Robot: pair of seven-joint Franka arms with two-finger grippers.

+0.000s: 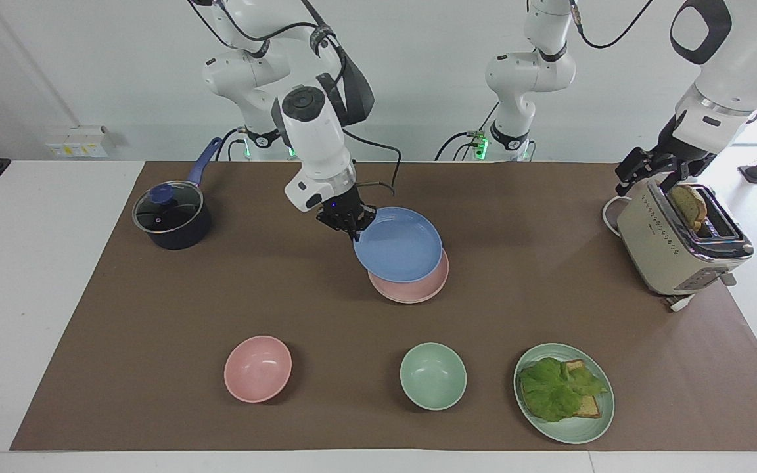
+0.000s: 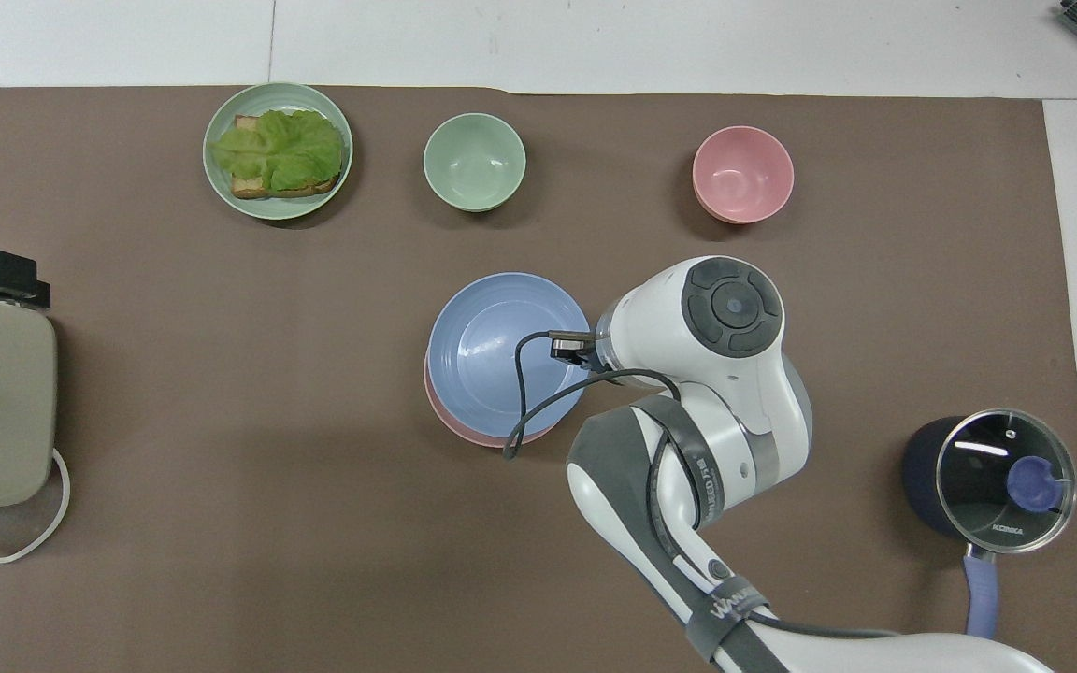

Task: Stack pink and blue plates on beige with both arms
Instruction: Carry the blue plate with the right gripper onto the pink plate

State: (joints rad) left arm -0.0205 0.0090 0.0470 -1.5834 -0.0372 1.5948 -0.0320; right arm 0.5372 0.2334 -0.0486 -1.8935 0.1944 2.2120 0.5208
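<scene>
Right pincer [image 1: 354,229] gripping blue plate [image 1: 399,246] (over pink plate [image 1: 418,289])

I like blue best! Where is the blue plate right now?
The blue plate is up in the air over the pink plate in the middle of the table, held at its rim by the right pincer.

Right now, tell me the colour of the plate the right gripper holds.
Medium blue plate, clearest in the overhead view.

- You see two white jointed arms, the right arm [image 1: 313,141] and the left arm [image 1: 723,66], with dark grey joint caps.
- Black cables loop along them.
- Each ends in a black gripper: right gripper [image 1: 350,224], left gripper [image 1: 648,172].
</scene>
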